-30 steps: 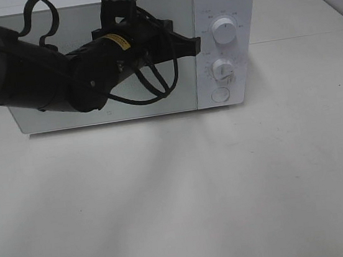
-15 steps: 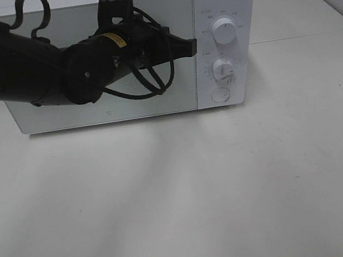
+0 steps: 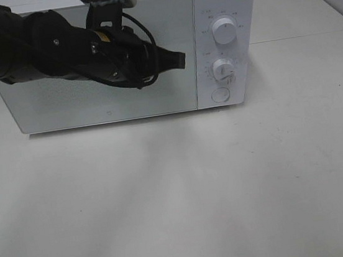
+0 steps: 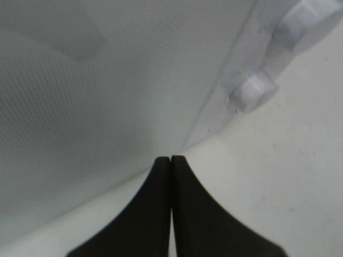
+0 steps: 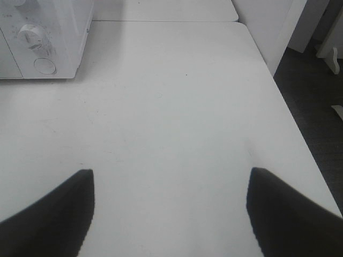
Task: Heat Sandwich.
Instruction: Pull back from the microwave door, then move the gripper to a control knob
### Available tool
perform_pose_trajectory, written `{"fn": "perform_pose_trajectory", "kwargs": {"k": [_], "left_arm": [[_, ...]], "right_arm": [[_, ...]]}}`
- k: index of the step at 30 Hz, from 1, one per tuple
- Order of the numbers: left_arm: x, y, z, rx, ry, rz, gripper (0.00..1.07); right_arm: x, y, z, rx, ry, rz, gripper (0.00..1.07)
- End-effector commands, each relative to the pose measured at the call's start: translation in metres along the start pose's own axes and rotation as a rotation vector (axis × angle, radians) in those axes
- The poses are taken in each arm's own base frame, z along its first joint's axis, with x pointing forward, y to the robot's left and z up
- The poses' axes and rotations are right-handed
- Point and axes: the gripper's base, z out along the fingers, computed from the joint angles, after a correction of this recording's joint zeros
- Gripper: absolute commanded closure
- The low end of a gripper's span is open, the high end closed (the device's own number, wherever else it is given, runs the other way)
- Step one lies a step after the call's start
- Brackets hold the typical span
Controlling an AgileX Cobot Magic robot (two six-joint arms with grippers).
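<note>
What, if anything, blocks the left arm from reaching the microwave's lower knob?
Likely nothing, so yes: its shut tool hangs before the door, close to the lower knob, with open space between.

The microwave (image 3: 174,97) stands on the table (image 3: 198,194), left hand (image 3: 182,59) before it.

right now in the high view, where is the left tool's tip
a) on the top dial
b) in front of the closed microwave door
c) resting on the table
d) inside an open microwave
B: the shut left tool points at the right part of the closed microwave door, stopping short of the top dial and well above the table.
</note>
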Motion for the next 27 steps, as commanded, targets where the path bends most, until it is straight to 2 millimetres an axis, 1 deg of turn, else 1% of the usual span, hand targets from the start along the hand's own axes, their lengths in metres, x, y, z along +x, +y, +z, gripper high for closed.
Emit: {"fn": "perform_pose_trajectory", "kwargs": {"k": [1, 2, 3, 4, 5, 6, 7, 8, 9, 10, 11, 15, 16, 17, 18, 20, 21, 22, 23, 25, 26, 27], "left_arm": [[0.001, -0.007, -0.015, 0.041, 0.119, -0.004, 0.98], [0.001, -0.007, -0.015, 0.041, 0.119, -0.004, 0.98], [0.003, -0.008, -0.019, 0.052, 0.156, -0.003, 0.89], [0.004, -0.009, -0.022, 0.061, 0.190, -0.003, 0.78], [0.007, -0.011, -0.027, 0.074, 0.245, -0.012, 0.53], [0.008, -0.012, -0.029, 0.079, 0.266, -0.023, 0.42], [0.008, -0.012, -0.029, 0.079, 0.266, -0.023, 0.42], [0.009, -0.012, -0.032, 0.083, 0.293, -0.035, 0.28], [0.012, -0.014, -0.037, 0.096, 0.350, -0.037, 0.09], [0.013, -0.015, -0.040, 0.102, 0.376, -0.032, 0.04], [0.013, -0.015, -0.040, 0.102, 0.376, -0.032, 0.04], [0.016, -0.018, -0.059, 0.130, 0.496, -0.001, 0.06], [0.016, -0.018, -0.059, 0.130, 0.496, -0.001, 0.06], [0.016, -0.018, -0.064, 0.132, 0.524, 0.016, 0.06], [0.019, -0.017, -0.073, 0.128, 0.590, 0.050, 0.06], [0.019, -0.016, -0.083, 0.125, 0.637, 0.077, 0.06], [0.019, -0.016, -0.083, 0.125, 0.637, 0.077, 0.06], [0.019, -0.016, -0.089, 0.125, 0.652, 0.088, 0.06], [0.018, -0.014, -0.098, 0.118, 0.690, 0.105, 0.06], [0.017, -0.009, -0.107, 0.102, 0.719, 0.089, 0.06], [0.017, -0.009, -0.107, 0.102, 0.719, 0.089, 0.06], [0.014, -0.003, -0.117, 0.081, 0.733, 0.066, 0.06]], "right_arm": [[0.002, -0.001, -0.004, 0.011, -0.030, -0.002, 0.32], [0.002, -0.001, -0.004, 0.011, -0.030, -0.002, 0.32], [0.002, -0.001, -0.004, 0.011, -0.030, -0.002, 0.32], [0.002, -0.001, -0.004, 0.011, -0.030, -0.002, 0.32], [0.002, -0.001, -0.004, 0.011, -0.030, -0.002, 0.32], [0.002, -0.001, -0.004, 0.011, -0.030, -0.002, 0.32], [0.002, -0.001, -0.004, 0.011, -0.030, -0.002, 0.32], [0.002, -0.001, -0.004, 0.011, -0.030, -0.002, 0.32], [0.002, -0.001, -0.004, 0.011, -0.030, -0.002, 0.32], [0.002, -0.001, -0.004, 0.011, -0.030, -0.002, 0.32], [0.002, -0.001, -0.004, 0.011, -0.030, -0.002, 0.32], [0.002, -0.001, -0.004, 0.011, -0.030, -0.002, 0.32], [0.002, -0.001, -0.004, 0.011, -0.030, -0.002, 0.32], [0.002, -0.001, -0.004, 0.011, -0.030, -0.002, 0.32], [0.002, -0.001, -0.004, 0.011, -0.030, -0.002, 0.32], [0.002, -0.001, -0.004, 0.011, -0.030, -0.002, 0.32], [0.002, -0.001, -0.004, 0.011, -0.030, -0.002, 0.32], [0.002, -0.001, -0.004, 0.011, -0.030, -0.002, 0.32], [0.002, -0.001, -0.004, 0.011, -0.030, -0.002, 0.32], [0.002, -0.001, -0.004, 0.011, -0.030, -0.002, 0.32], [0.002, -0.001, -0.004, 0.011, -0.030, -0.002, 0.32], [0.002, -0.001, -0.004, 0.011, -0.030, -0.002, 0.32]]}}
